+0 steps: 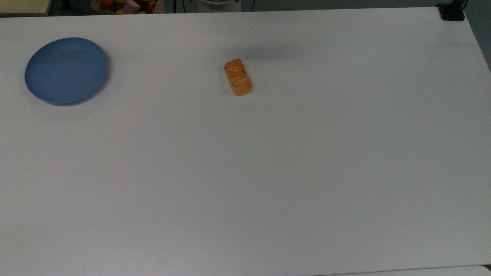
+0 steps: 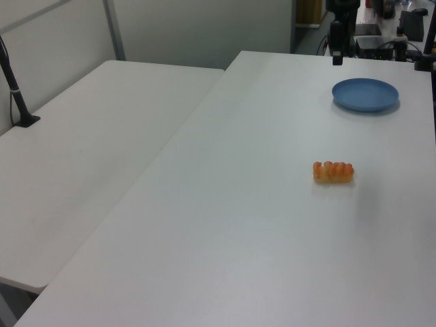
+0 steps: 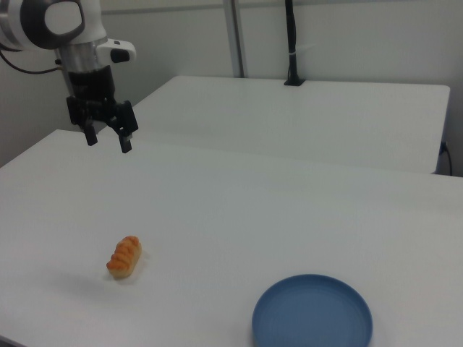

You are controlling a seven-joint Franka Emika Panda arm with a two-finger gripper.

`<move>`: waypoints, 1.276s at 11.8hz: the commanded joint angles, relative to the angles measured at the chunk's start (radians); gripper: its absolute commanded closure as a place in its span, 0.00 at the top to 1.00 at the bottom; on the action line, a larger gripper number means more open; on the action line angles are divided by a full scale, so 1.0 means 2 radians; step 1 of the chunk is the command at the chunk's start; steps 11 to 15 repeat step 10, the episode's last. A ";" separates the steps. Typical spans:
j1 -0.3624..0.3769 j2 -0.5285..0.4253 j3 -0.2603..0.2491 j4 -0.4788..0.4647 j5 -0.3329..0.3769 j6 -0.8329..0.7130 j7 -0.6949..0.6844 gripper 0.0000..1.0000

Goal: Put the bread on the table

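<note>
Pincer [image 3: 108,139] agape above flat-lying bread [image 1: 238,77]

Bread [image 1: 238,77] lay directly on the table [image 1: 268,172], toward the far edge in the top view and near mid-width. Plate [image 1: 66,70] sat on the same table, well apart from the bread, to the top view's left. In the right view the plate [image 3: 312,313] was at the near edge, to the right of the bread [image 3: 124,256]. Gripper [image 3: 107,141] hung above the table, behind the bread in the right view, clear of it. A second table [image 2: 88,157] stood alongside, on the left view's left.
</note>
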 commanded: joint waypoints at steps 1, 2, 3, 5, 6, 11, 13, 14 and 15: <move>0.011 -0.002 -0.015 -0.003 0.003 0.060 -0.006 1.00; 0.013 -0.001 -0.022 -0.004 0.006 0.083 -0.019 1.00; 0.017 0.000 -0.027 -0.008 0.006 0.090 -0.043 1.00; 0.032 -0.003 -0.038 -0.010 0.005 0.085 -0.057 1.00; 0.040 -0.003 -0.042 -0.011 0.005 0.085 -0.058 1.00; 0.049 -0.004 -0.048 -0.015 0.005 0.083 -0.059 1.00; 0.049 -0.004 -0.048 -0.015 0.005 0.083 -0.059 1.00; 0.049 -0.004 -0.048 -0.015 0.005 0.083 -0.059 1.00; 0.049 -0.004 -0.048 -0.015 0.005 0.083 -0.059 1.00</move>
